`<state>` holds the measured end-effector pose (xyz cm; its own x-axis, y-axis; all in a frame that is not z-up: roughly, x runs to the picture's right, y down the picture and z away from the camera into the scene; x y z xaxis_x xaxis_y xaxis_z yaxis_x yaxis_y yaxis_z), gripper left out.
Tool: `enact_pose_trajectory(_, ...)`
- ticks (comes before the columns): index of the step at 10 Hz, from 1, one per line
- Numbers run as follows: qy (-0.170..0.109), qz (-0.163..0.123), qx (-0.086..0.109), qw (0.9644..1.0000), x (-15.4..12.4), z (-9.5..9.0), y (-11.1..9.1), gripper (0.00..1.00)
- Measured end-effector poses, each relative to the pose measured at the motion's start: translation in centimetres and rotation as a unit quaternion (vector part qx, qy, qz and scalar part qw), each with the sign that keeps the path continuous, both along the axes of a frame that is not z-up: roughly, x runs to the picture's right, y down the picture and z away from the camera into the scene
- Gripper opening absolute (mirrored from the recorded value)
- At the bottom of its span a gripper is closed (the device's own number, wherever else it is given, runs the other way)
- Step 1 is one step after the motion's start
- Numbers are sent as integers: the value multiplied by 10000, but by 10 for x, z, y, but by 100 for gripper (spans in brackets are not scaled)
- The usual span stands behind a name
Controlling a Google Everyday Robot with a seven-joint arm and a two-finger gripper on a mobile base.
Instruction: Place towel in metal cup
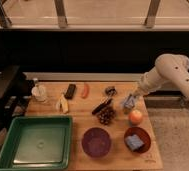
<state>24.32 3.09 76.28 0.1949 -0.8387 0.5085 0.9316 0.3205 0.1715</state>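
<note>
My gripper (130, 101) hangs from the white arm (168, 72) at the right, well above the wooden table (88, 120). A pale bluish-grey bundle shows at its tip; I cannot tell whether it is the towel or part of the gripper. A small dark metal cup (110, 90) stands below the gripper, apart from it. A blue folded piece (134, 142) lies in the red bowl (145, 134) at the front right.
Near the gripper are an orange-red fruit (135, 117), a dark bunch (106, 116) and a dark utensil (102, 106). A purple bowl (96, 141), a green tray (33, 142), a banana (62, 103), a red vegetable (85, 90), a dark block (70, 91) and a white bottle (38, 92) lie to the left.
</note>
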Motion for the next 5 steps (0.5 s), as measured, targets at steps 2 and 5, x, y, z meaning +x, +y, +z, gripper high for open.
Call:
enact_pose_trajectory(2, 3, 84, -150, 9999, 0, 14, 8, 29)
enact_pose_trajectory(5, 16, 153, -356, 9992, -1, 39, 23, 60)
